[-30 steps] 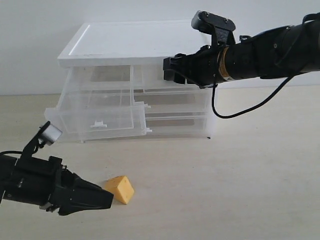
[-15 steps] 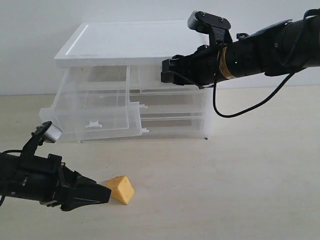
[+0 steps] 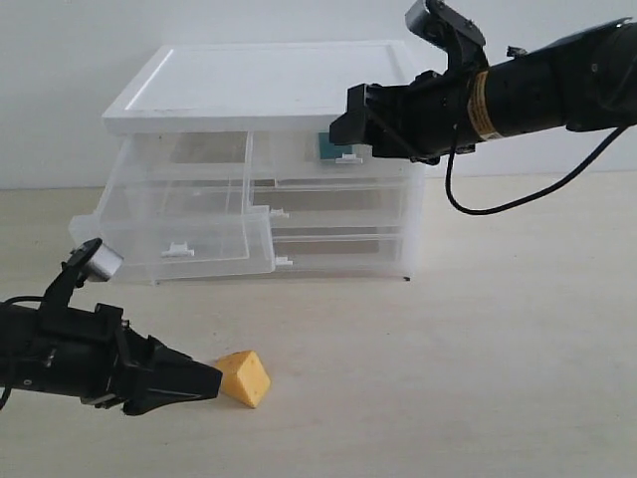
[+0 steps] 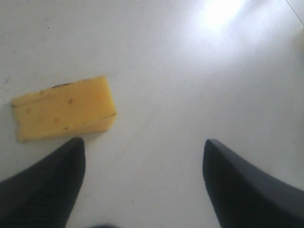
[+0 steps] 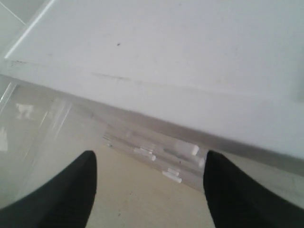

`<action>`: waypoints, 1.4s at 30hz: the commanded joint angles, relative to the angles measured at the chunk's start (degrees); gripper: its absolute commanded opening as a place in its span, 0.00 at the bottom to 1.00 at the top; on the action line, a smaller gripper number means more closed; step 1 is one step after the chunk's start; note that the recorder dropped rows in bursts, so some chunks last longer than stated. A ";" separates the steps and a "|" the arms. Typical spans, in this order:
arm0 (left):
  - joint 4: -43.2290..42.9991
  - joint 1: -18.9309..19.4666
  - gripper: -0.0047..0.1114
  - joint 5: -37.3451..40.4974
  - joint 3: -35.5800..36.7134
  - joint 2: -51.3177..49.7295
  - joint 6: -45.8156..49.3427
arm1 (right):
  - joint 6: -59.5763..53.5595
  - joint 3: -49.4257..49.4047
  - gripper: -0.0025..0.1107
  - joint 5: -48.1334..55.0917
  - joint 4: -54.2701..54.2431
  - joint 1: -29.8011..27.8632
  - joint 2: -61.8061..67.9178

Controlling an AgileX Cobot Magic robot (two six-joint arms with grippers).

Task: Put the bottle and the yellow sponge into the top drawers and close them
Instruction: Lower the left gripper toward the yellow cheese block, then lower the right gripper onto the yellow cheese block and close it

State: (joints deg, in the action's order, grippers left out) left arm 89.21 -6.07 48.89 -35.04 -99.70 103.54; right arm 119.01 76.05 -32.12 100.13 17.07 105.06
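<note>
The yellow sponge (image 3: 244, 377) (image 4: 64, 108) lies on the table, just ahead of my open left gripper (image 3: 206, 381) (image 4: 142, 141). It sits off to one side of the gap, near one fingertip (image 4: 71, 147), and nothing is between the fingers. The left top drawer (image 3: 174, 234) is pulled far out of the white-topped cabinet (image 3: 259, 85). The teal bottle (image 3: 331, 146) shows through the right top drawer (image 3: 338, 164), which looks pushed in. My right gripper (image 3: 348, 121) (image 5: 149, 153) is open and empty, hovering just in front of and above that drawer.
Two full-width clear drawers (image 3: 338, 219) sit below, their white handles (image 5: 183, 148) visible under the cabinet's top (image 5: 166, 47). The right arm's cable (image 3: 518, 204) hangs over the table. A pale wall stands behind the cabinet.
My right gripper has drawn back to the right and up from the right top drawer, uncovering the bottle inside. The cabinet slid slightly left. The left gripper barely moved.
</note>
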 commanded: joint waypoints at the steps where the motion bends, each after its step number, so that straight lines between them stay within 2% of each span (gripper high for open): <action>1: -0.09 -0.34 0.60 -0.83 0.32 0.31 -0.18 | -2.44 -3.24 0.53 -2.50 -0.18 -0.54 -1.22; 12: -5.32 0.12 0.60 -4.06 2.46 0.65 -8.25 | -9.85 -16.21 0.53 -10.18 -0.18 -0.54 -10.94; 15: -6.38 2.02 0.57 -4.18 3.02 0.80 -12.61 | -12.51 -20.95 0.53 -10.45 -0.18 -0.54 -13.68; 19: -6.38 7.05 0.53 -4.75 4.34 1.29 -15.44 | -20.61 -26.53 0.53 -12.34 -0.18 -0.40 -14.73; 24: -4.53 12.22 0.53 -6.81 6.74 1.38 -16.63 | -40.21 -33.05 0.53 -12.19 -10.55 0.33 -13.38; 30: -2.44 12.81 0.53 -8.45 6.88 1.38 -16.63 | -59.54 -34.72 0.53 -9.03 -19.85 8.82 -9.67; 34: -1.20 12.81 0.53 -8.45 6.88 1.38 -15.47 | -77.11 -34.72 0.54 -0.60 -35.22 15.81 -6.18; 37: 0.13 12.81 0.53 -8.45 6.88 1.38 -14.59 | -90.11 -34.72 0.54 -0.75 -47.39 18.48 -3.63; 39: 0.54 12.81 0.53 -8.45 6.88 1.38 -13.94 | -94.37 -34.33 0.54 -1.03 -53.21 19.51 -2.50; 42: 0.54 12.81 0.53 -8.45 6.88 1.38 -13.82 | -92.58 -32.48 0.54 -0.61 -54.86 19.52 -0.92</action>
State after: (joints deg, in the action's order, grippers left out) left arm 88.89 6.64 40.52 -28.48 -98.88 89.03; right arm 27.59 42.06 -33.37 49.05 36.35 103.08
